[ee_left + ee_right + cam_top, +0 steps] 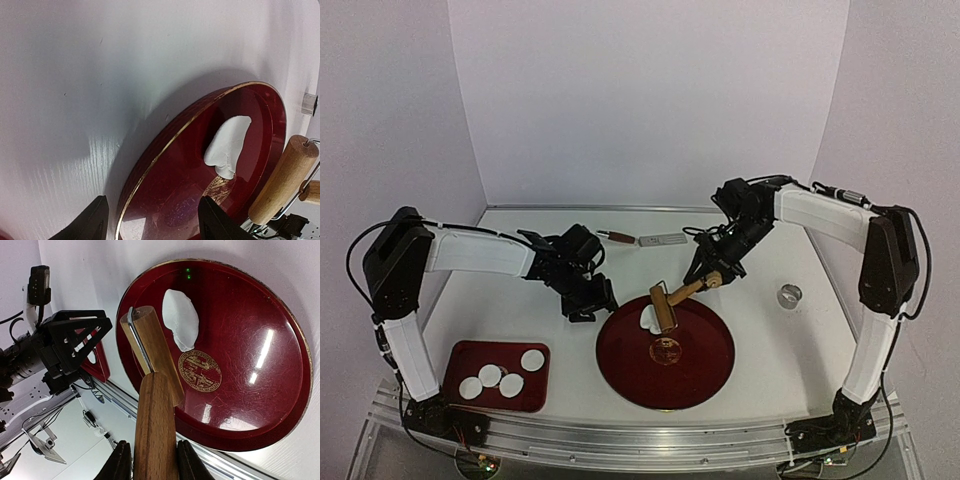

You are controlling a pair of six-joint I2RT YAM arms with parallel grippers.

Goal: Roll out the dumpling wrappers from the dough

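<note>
We are seeing the right gripper (712, 272) clamping its fingers (119, 464) on the wooden handle of the roller (665, 308) — the pads are pressing on both sides of it. The roller's barrel is hanging tilted over the far part of the round red plate (620, 375). We cannot tell whether the barrel is touching the plate.

The ragged white dough piece (647, 318) is lying on the plate, just left of the barrel and beside the gold emblem (199, 371) at the plate's middle.

The left gripper (588, 310) is sitting at the plate's left edge. Its two dark fingers (95, 222) are standing apart, with the gold-lined rim running between them. We cannot tell whether either finger is touching that rim.

The dumpling wrappers (490, 376) — four flat white discs — are lying on a small red tray (460, 352) at the near left of the table (520, 300), well apart from the plate. A small metal ring (789, 295) is standing on the table to the right of the plate. A scraper (645, 240) with a wooden grip is lying at the far middle.
</note>
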